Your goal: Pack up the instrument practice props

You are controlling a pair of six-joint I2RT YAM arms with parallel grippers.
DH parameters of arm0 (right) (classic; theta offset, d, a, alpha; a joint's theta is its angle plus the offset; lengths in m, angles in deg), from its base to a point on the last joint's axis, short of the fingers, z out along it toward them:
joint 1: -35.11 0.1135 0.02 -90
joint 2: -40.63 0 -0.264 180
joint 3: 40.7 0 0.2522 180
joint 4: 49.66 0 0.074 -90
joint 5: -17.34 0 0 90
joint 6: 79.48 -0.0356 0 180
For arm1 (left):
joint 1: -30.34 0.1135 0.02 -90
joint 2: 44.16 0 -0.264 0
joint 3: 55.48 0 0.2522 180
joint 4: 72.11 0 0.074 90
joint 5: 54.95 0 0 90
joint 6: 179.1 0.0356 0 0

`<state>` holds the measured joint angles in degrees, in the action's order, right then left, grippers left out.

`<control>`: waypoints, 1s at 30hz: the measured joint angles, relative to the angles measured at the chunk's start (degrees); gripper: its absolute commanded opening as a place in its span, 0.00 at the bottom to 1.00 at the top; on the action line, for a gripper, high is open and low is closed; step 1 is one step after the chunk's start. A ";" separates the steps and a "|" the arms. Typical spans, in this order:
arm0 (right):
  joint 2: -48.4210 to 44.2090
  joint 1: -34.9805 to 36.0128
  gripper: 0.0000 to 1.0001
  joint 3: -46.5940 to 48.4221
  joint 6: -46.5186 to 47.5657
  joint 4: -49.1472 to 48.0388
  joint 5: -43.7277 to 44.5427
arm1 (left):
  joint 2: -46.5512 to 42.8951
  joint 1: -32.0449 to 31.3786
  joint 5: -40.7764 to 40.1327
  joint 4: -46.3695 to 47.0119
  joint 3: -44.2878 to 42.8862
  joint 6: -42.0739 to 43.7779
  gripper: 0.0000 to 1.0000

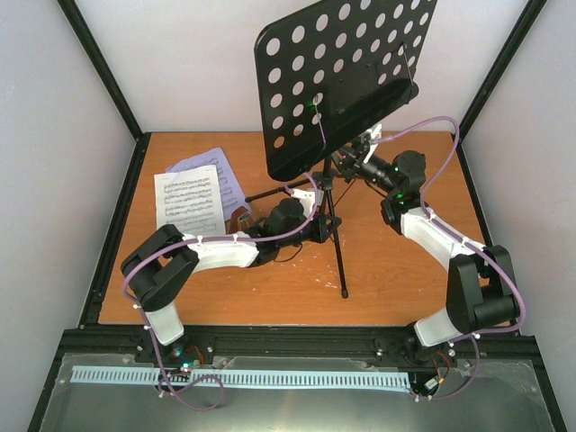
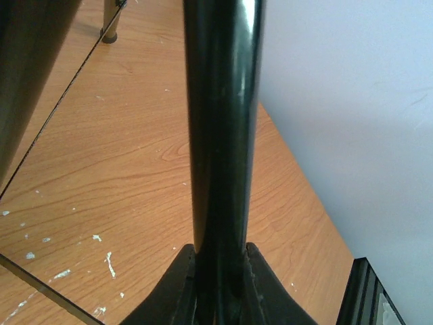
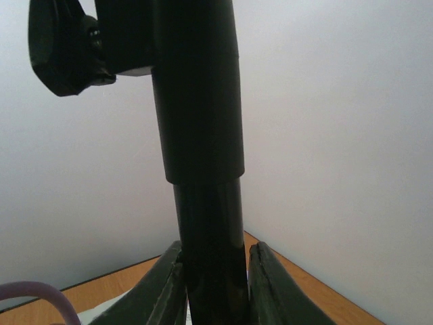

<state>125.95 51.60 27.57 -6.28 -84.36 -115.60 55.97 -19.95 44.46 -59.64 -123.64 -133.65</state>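
Observation:
The black tripod music stand (image 1: 342, 72) stands mid-table, its perforated desk tilted up toward the camera. My left gripper (image 1: 319, 225) is shut on the lower pole (image 2: 220, 135), one finger on each side of it. My right gripper (image 1: 346, 164) is shut on the upper pole (image 3: 203, 203), just under the wider collar and its clamp knob (image 3: 61, 47). White sheet-music pages (image 1: 189, 200) lie flat at the back left. A small red-brown shape (image 1: 241, 219), the metronome, peeks out behind my left wrist and is mostly hidden.
One tripod leg reaches toward the front, its foot (image 1: 344, 292) on the wooden table (image 1: 396, 279). Another foot shows in the left wrist view (image 2: 108, 30). Grey walls close in on the left, back and right. A black rail (image 1: 297, 340) runs along the near edge.

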 measured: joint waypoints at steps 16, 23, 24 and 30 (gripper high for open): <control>-12.13 0.33 0.03 -0.35 8.48 22.60 3.50 | -7.43 -0.26 2.75 1.60 0.98 18.23 0.00; -18.78 0.33 0.03 1.05 9.09 36.61 7.41 | -8.70 -0.26 7.13 -0.37 -2.67 25.29 0.00; -19.34 0.31 0.03 1.86 9.35 38.69 8.11 | -8.70 -0.26 7.96 -0.92 -3.26 25.24 0.00; -21.81 0.20 0.03 10.95 9.53 52.89 13.16 | -8.70 -0.17 16.41 -7.69 -11.08 21.05 0.00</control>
<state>104.13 51.80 38.52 3.25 -31.47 -102.44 47.27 -20.12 60.88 -67.33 -134.72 -112.61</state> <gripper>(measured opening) 0.178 0.131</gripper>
